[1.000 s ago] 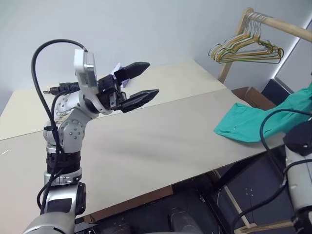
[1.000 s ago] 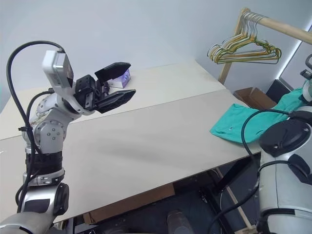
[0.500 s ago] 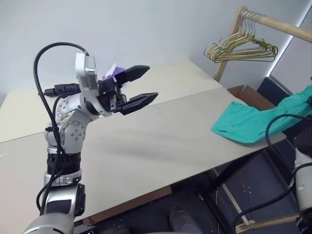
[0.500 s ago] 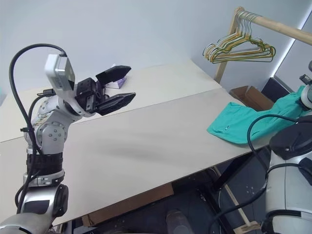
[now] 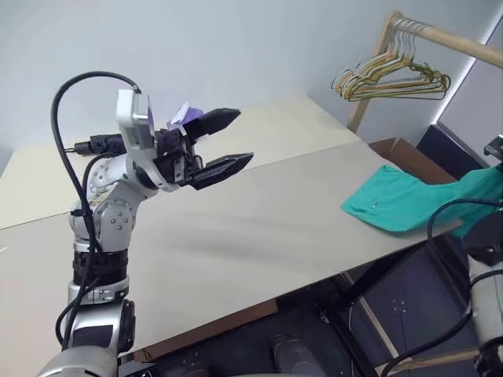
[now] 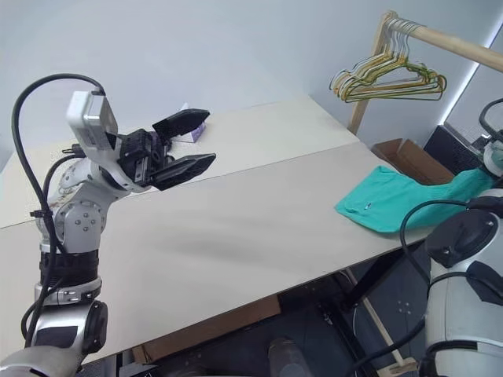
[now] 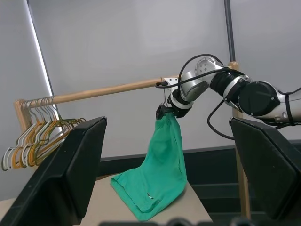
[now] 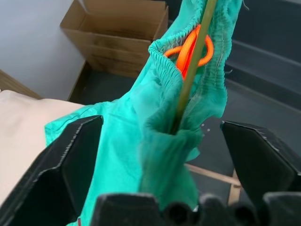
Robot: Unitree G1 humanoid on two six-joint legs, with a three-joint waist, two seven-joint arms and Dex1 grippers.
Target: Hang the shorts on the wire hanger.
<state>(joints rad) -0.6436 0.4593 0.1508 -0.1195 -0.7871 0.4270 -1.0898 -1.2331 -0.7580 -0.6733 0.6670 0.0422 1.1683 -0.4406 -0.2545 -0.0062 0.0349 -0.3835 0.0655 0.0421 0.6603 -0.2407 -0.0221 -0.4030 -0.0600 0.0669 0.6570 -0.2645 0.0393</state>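
The teal shorts (image 5: 401,200) lie with one end on the table's right corner. Their other end rises off the edge toward the wooden rail (image 7: 113,88). In the left wrist view they hang as a long drape (image 7: 162,165) below my right gripper (image 7: 165,110). The right wrist view has that gripper (image 8: 160,141) open, its fingers wide on either side of the gathered waistband (image 8: 164,52). A thin wire of the wire hanger (image 8: 190,70) runs through the waistband beside an orange loop (image 8: 188,49). My left gripper (image 5: 242,137) is open and empty, raised over the table's left part.
A bunch of yellow, green and orange hangers (image 5: 393,75) hangs at the rail's left end. A cardboard box (image 6: 405,157) stands on the floor beyond the table's right corner. A small purple box (image 5: 182,114) sits at the back of the beige table (image 5: 259,228).
The raised end of the shorts at the right edge sits lower than a second ago. My left arm has kept still.
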